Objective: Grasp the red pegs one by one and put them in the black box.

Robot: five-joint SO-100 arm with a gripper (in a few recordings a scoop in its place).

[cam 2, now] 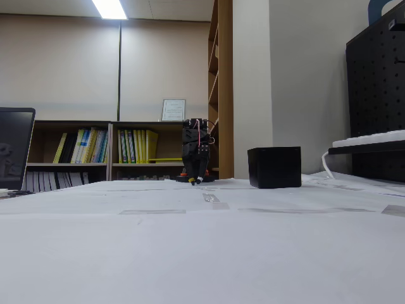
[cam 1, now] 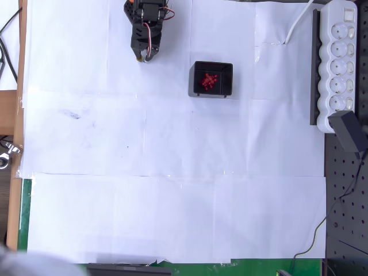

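Several white paper sheets (cam 1: 172,172), taped edge to edge, are seen covering the table in the overhead view. The black box (cam 1: 211,79) sits there with the red pegs (cam 1: 208,81) heaped inside. The gripper (cam 1: 145,57) is seen left of it, nothing held; its opening cannot be judged. In the fixed view, bookshelves (cam 2: 107,152) and a ceiling light (cam 2: 111,8) are seen beyond the paper.
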